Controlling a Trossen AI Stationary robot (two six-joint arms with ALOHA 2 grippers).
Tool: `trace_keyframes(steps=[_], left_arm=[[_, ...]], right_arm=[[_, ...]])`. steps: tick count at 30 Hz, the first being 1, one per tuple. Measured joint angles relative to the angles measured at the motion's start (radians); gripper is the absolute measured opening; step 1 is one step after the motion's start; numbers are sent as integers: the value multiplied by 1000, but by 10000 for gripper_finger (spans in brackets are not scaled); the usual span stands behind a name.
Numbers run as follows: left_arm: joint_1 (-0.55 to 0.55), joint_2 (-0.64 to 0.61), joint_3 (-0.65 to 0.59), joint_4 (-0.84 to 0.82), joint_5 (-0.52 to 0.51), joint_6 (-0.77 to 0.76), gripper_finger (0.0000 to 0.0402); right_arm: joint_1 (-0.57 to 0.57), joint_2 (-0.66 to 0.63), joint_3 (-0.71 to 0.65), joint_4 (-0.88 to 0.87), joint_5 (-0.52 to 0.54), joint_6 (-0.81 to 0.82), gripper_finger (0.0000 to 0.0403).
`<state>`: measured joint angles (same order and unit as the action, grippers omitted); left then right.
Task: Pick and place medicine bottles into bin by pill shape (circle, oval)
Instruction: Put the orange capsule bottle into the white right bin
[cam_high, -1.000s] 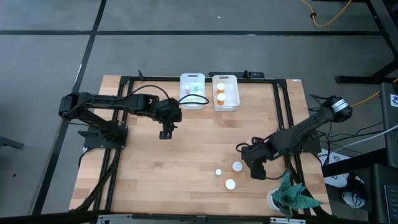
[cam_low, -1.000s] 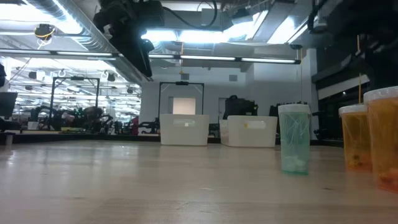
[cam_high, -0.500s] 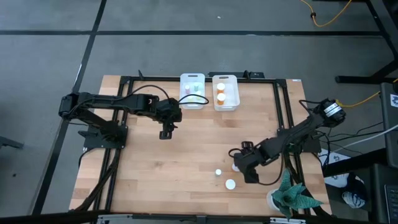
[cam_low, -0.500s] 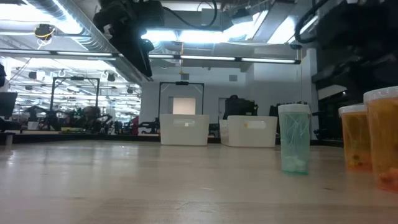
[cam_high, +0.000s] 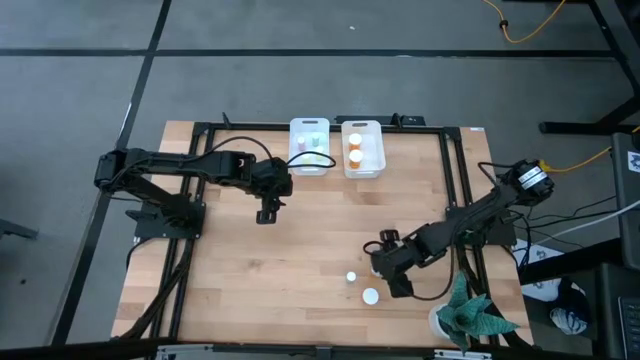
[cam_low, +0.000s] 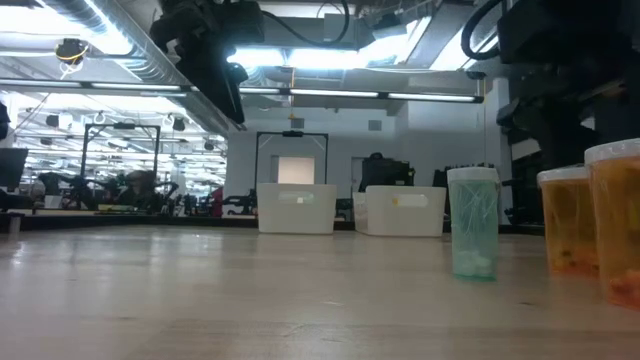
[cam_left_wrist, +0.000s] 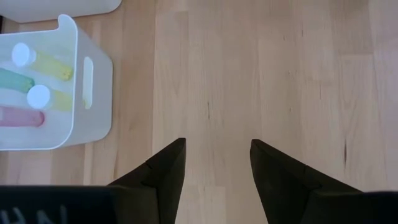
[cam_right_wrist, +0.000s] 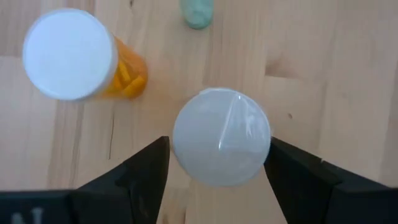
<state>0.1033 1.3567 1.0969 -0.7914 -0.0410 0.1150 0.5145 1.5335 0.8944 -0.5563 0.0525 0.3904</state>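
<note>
Where the high view looks down on the light wooden table (cam_high: 250, 270), right gripper (cam_high: 385, 262) low over the near right part, directly over one white-capped bottle, cap hidden there. Two more white-capped bottles on bare wood just beside it: small one (cam_high: 351, 277) toward table centre, larger one (cam_high: 371, 296) nearer the front edge. Two white plastic bins at the far edge, side by side: left bin (cam_high: 309, 146) with pastel bottles, right bin (cam_high: 363, 148) with orange bottles. Left gripper (cam_high: 266, 213) parked over bare wood near the left bin, well apart from the loose bottles.

Low view: pale green bottle (cam_low: 472, 236) upright, orange bottle (cam_low: 567, 220) and a second orange bottle (cam_low: 618, 225) upright at the right, dark right arm behind them. Both white bins in the background at the far edge.

Left wrist view: left fingers (cam_left_wrist: 163, 171) spread, nothing between, only wood below. Corner of the left bin (cam_left_wrist: 87, 118) visible, with yellow, green and pink bottles lying inside.

Right wrist view: right fingers (cam_right_wrist: 143, 171) spread wide on either side of a white cap (cam_right_wrist: 221, 137), cap filling the space between the fingertips, not gripping. Orange bottle with white cap (cam_right_wrist: 69, 56) just beside, green bottle (cam_right_wrist: 197, 12) beyond.
</note>
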Motion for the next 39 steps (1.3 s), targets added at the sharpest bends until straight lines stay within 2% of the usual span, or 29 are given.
trace_keyframes(steps=[7,29,39], left_arm=[[0,0,0,1,0,0,171],[0,0,0,1,0,-7,171],[0,0,0,0,0,-7,171]], right_arm=[[0,53,0,86,3,-62,253],[0,54,0,164,45,-106,253],[-21,52,0,160,43,-55,210]])
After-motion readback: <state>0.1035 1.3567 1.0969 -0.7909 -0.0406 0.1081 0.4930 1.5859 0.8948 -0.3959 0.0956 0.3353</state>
